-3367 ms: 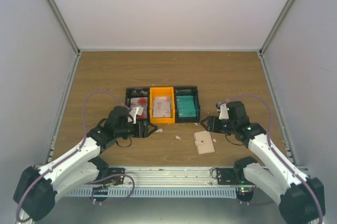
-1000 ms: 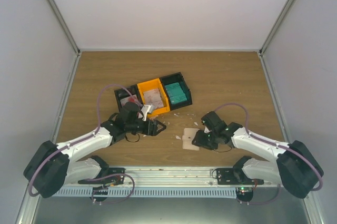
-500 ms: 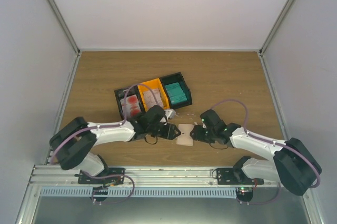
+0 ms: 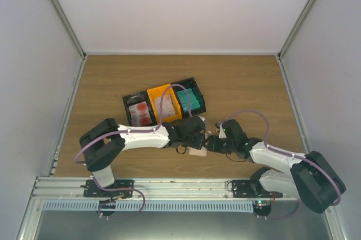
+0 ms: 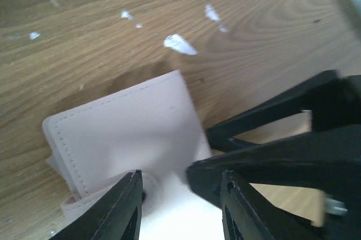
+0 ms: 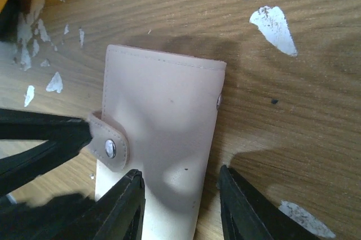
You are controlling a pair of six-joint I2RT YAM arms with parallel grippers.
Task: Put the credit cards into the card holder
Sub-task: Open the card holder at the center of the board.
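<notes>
Left gripper (image 4: 198, 142) and right gripper (image 4: 212, 144) meet, from above, at one beige stitched card holder (image 4: 197, 152) just nearside of three joined black-and-orange plastic trays (image 4: 126, 109) of credit cards (image 4: 190, 100); white walls (image 4: 169, 8) surround. Left wrist: jaws half-open astride the holder, clamping nothing. Right wrist: likewise; white scraps (image 6: 273, 22) dot the wooden table (image 6: 299, 110).

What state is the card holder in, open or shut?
Shut: the card holder lies folded flat on the table. Right wrist view shows only its outer cover, strap tab across it, no pockets. Snap fastened: cannot tell.
</notes>
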